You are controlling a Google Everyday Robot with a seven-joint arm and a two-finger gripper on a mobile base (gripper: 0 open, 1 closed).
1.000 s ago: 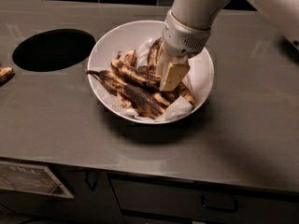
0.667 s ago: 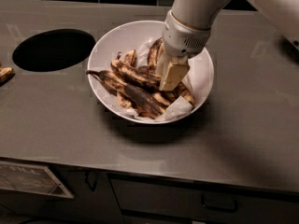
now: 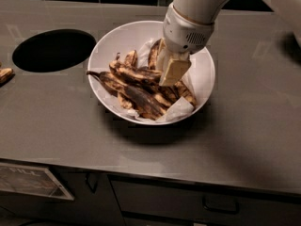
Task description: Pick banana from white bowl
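Grey countertop [image 3: 244, 126] | black round hole [image 3: 54, 50] at its left | white bowl [image 3: 117, 41] mid-counter, paper-lined | gripper [image 3: 171, 76] down inside bowl, on the fruit, grip state cannot tell | bananas [image 3: 136, 86] blackened, heaped in bowl

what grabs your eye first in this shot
The white bowl in the middle of the countertop, heaped with blackened bananas on crumpled paper. The gripper is down inside it, among the bananas. Beside the bowl gapes a black round hole.
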